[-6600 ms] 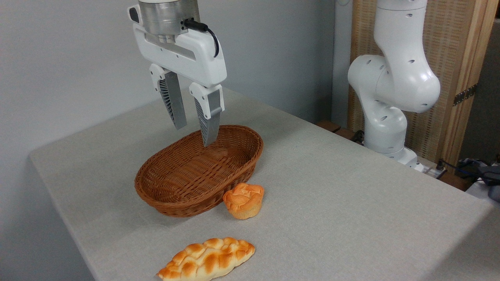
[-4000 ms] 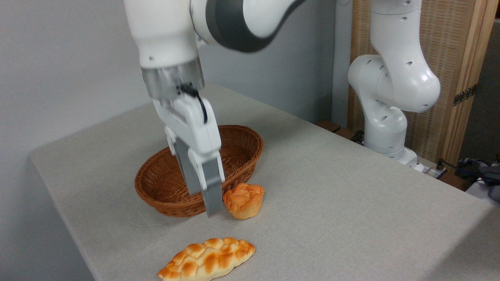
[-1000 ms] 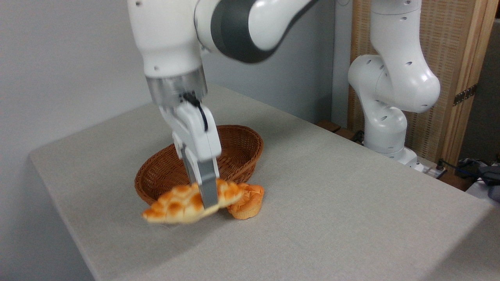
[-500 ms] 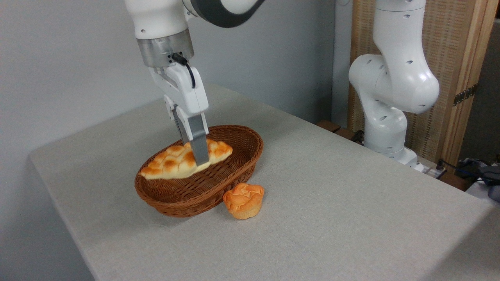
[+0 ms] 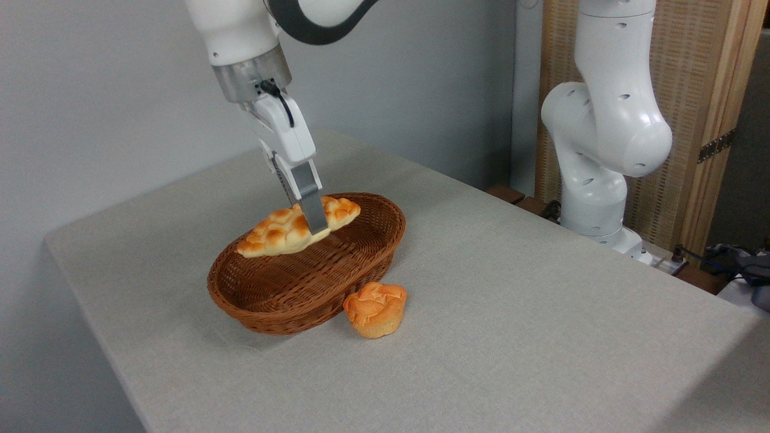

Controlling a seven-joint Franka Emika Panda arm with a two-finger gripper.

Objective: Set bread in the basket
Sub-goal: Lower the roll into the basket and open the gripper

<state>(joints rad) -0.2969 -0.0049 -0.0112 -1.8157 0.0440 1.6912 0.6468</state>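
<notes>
The bread (image 5: 283, 231), a long braided golden loaf with pale edges, hangs level above the far half of the brown wicker basket (image 5: 289, 294). My gripper (image 5: 314, 224) is shut on the loaf just right of its middle, with the near grey finger (image 5: 308, 204) across its top. The far finger is partly hidden, its tip behind the loaf. The loaf sits at about rim height, and I cannot tell if it touches the far rim.
A small round orange bun (image 5: 375, 308) rests on the grey table (image 5: 511, 313) against the basket's near right side. The arm's white base (image 5: 601, 150) stands at the back right, beside a wooden screen. The table's left edge runs close to the basket.
The loaf was lifted off the table's front, carried up and back over the basket. In the last half second it moved a little further back and right.
</notes>
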